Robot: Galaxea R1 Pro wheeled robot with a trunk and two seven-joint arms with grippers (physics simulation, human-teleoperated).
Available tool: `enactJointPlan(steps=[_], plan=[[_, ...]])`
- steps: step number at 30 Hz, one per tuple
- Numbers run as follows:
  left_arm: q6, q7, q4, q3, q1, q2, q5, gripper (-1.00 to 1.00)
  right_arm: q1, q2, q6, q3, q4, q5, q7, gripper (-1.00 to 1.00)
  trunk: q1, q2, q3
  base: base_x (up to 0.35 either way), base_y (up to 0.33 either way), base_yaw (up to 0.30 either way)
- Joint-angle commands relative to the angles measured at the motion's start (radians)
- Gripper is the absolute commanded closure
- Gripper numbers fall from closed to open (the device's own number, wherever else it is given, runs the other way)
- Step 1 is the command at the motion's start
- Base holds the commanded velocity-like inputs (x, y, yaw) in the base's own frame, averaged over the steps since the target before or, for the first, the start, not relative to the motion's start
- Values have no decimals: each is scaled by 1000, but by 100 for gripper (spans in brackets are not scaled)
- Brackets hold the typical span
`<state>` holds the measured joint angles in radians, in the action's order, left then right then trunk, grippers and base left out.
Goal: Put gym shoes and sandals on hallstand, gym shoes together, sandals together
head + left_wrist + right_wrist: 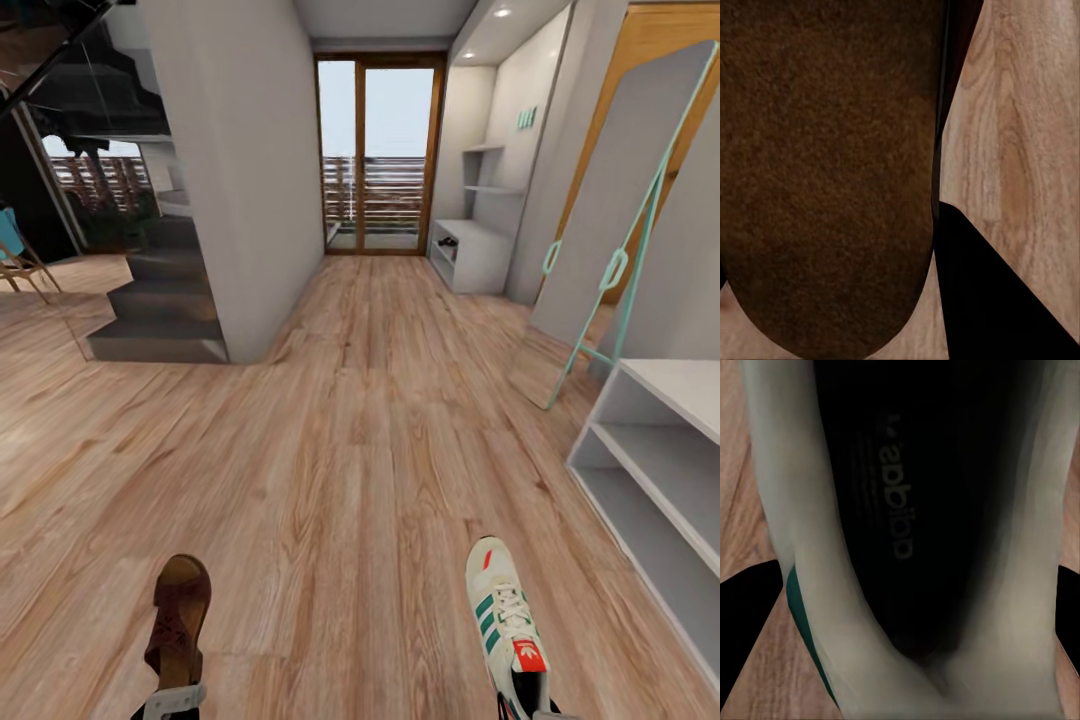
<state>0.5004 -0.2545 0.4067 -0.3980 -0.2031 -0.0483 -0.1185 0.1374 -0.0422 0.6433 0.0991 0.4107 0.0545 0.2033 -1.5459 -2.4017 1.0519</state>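
- The left gripper (172,700) holds 1 sandal (179,620) by its heel, jaws closed on it, above the corridor floor (340,450).
- The right gripper (535,712) holds 1 gym shoe (505,625) at its heel, jaws closed on it.
- The hallstand (470,255) stands far down the corridor, by the right wall.
- A white bench (660,470) stands near on the right.
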Motion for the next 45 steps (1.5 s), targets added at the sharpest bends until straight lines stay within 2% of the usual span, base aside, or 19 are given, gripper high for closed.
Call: enactJointPlan(steps=[1, 45], plan=[[4, -5, 0, -9, -1, 1, -13, 100, 1, -1, 3, 8, 0, 5, 6, 100, 0, 0, 1, 339, -85, 0], [4, -5, 0, -12, -1, 1, -13, 100, 1, -2, 4, 7, 0, 7, 8, 100, 0, 0, 1, 339, -85, 0]])
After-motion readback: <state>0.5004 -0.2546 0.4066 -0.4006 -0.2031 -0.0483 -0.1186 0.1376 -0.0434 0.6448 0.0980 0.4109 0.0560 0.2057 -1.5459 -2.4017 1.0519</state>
